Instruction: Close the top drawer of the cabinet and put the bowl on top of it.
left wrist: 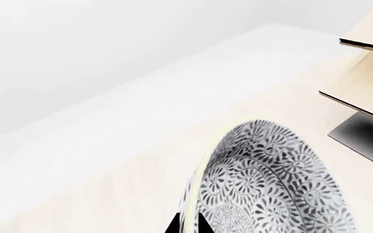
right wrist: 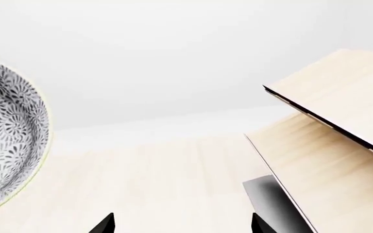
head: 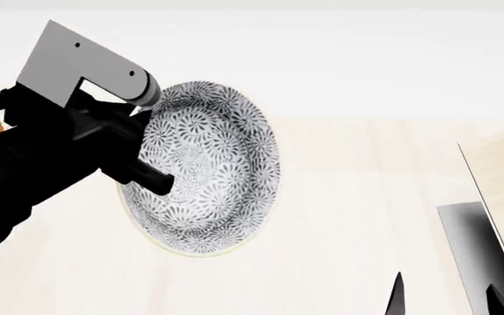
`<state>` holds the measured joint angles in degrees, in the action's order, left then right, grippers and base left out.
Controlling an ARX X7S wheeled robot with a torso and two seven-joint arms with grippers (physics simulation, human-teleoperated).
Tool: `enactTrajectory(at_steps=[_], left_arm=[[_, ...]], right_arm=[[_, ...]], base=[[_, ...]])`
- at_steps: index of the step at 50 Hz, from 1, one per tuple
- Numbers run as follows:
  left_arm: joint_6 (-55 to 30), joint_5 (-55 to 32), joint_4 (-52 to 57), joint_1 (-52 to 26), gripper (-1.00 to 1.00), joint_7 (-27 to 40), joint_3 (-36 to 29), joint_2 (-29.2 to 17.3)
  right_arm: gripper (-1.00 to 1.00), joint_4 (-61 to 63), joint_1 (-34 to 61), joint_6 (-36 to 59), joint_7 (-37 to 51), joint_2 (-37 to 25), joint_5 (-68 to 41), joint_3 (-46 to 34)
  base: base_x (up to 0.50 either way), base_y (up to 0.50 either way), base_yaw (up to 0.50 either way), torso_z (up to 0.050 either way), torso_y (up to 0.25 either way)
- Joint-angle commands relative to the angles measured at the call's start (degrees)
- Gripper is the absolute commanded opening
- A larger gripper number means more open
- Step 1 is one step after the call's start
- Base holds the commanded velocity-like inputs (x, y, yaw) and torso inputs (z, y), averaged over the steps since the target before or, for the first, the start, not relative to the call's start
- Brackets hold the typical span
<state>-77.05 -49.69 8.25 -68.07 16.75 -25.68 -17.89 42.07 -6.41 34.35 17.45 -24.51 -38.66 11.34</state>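
Pale light-wood shelf [head: 501, 164] with dark grey base [head: 466, 249], standing on a pale wood floor [head: 357, 216], just beside the right pincer's outer side.

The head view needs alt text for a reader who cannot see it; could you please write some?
The left hand holds the patterned bowl by its rim, tilted with its inside facing the camera, above a pale wood surface. A light-wood shelf stands at the right edge, and the right hand's fingertips show at the bottom.

Glossy patterned bowl [head: 208, 170], pale wood shelf [right wrist: 342, 131]
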Motion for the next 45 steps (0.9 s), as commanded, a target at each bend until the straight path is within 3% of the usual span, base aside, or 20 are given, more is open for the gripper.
enactTrajectory(at_steps=[1, 23, 45], left_arm=[[-5.27, -1.73, -0.52, -9.38, -1.0, 2.47, 4.45, -0.46], [-12.21, -8.53, -9.0, -26.9, -1.0, 8.48, 12.32, -0.71], [-5.76, -3.52, -28.33, -43.23, -1.0, 7.98, 10.99, -5.25]], right_arm=[[1.0, 0.59, -0.03, 0.14, 0.38, -0.31, -0.74, 0.28], [1.0, 0.64, 0.47, -0.03, 0.94, -0.31, -0.4, -1.15], [1.0, 1.4, 0.61, 0.16, 1.34, -1.01, -0.75, -1.82]], base=[[0.0, 0.0, 0.0, 0.0, 0.0], [0.0, 0.0, 0.0, 0.0, 0.0], [0.0, 0.0, 0.0, 0.0, 0.0]])
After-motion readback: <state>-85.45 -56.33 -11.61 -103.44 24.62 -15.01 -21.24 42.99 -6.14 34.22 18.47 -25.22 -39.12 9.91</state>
